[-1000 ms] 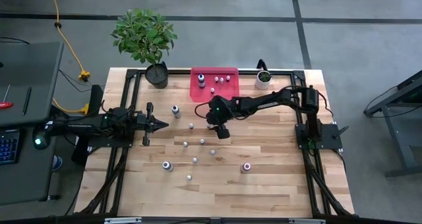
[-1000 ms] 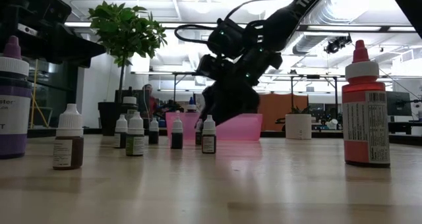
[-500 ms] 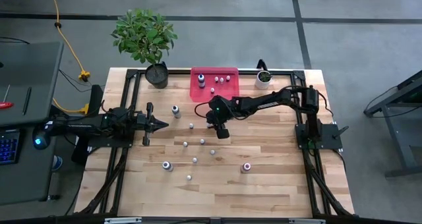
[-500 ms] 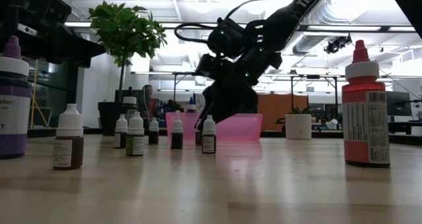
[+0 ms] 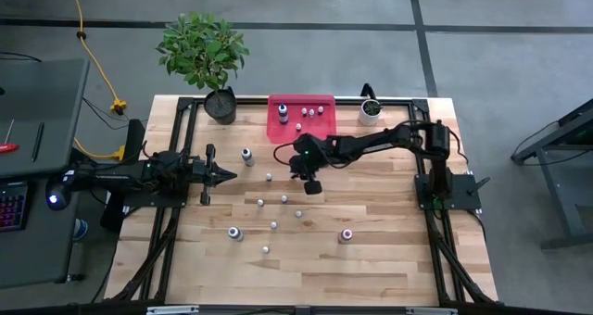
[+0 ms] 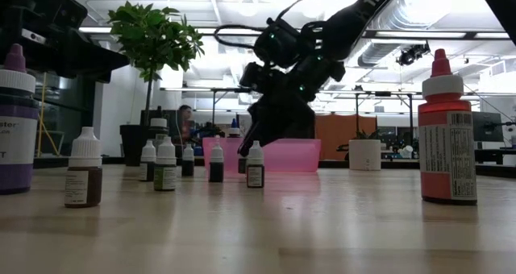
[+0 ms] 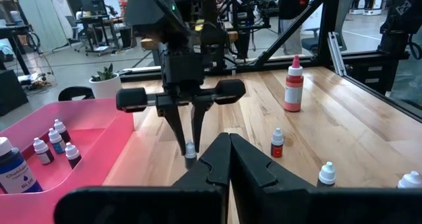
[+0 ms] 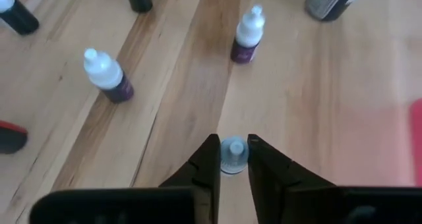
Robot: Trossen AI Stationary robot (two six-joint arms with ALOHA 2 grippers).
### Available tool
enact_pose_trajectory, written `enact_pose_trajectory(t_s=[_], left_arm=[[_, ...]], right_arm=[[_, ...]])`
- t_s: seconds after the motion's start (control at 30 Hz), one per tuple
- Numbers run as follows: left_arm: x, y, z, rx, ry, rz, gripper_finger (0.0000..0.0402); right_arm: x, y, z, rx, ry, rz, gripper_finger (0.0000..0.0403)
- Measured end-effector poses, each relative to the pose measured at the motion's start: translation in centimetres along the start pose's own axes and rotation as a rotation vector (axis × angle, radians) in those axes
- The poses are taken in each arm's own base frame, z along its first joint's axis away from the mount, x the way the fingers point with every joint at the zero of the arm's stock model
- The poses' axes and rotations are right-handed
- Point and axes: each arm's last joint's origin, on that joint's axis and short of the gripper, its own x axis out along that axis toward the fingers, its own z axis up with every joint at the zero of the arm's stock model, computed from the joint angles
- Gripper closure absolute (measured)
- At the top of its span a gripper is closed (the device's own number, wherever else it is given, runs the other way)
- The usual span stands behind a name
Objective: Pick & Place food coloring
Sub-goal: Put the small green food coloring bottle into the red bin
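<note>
Small food coloring bottles stand scattered on the wooden table [image 5: 371, 259], and several more sit in the pink tray [image 5: 315, 130] at the far edge. My right gripper [image 7: 189, 137] points down just in front of the tray, shut on one tiny white-capped bottle [image 8: 233, 155]. My left gripper [image 5: 228, 174] waits shut at the table's left, clear of the bottles. In the low view a red bottle [image 6: 446, 137] and a purple-capped bottle [image 6: 14, 125] stand close to the camera. My right gripper pinches the small bottle's white cap [image 8: 234, 147] between its two fingers, one on each side. The fingers [image 7: 179, 125] come from above, pointing down. The bottle stands upright below them; my left gripper's own fingers hide its base in the left wrist view.
Two small bottles [image 8: 108, 76] [image 8: 248, 36] stand close to the held one. A dark pot with a leafy plant [image 5: 220, 104] and a small white plant pot [image 5: 370, 109] stand at the far edge. Black frame rails [image 5: 428, 204] run along the table's sides.
</note>
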Motion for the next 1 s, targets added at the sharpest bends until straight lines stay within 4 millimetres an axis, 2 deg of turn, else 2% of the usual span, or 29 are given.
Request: enact_pose_trajectory(t_s=[0.27, 0.43, 0.73, 0.9, 1.0], left_arm=[[0.0, 0.0, 0.0, 0.0, 0.0, 0.0, 0.0401], [0.0, 0.0, 0.0, 0.0, 0.001, 0.0, 0.0401], [0.0, 0.0, 0.0, 0.0, 0.0, 0.0, 0.0401], [0.0, 0.0, 0.0, 0.0, 0.001, 0.0, 0.0401], [0.0, 0.0, 0.0, 0.0, 0.0, 0.0, 0.0401]], right_arm=[[-1.2, -0.4, 0.8, -0.002, -0.009, -0.075, 0.0356], [-2.7, -0.8, 1.6, 0.041, -0.034, -0.138, 0.0358], [-6.7, -2.3, 3.4, 0.298, -0.068, -0.339, 0.0358], [-8.6, -4.1, 4.9, 0.432, -0.039, -0.398, 0.0358], [-9.8, -5.5, 5.0, 0.52, -0.028, -0.452, 0.0358]])
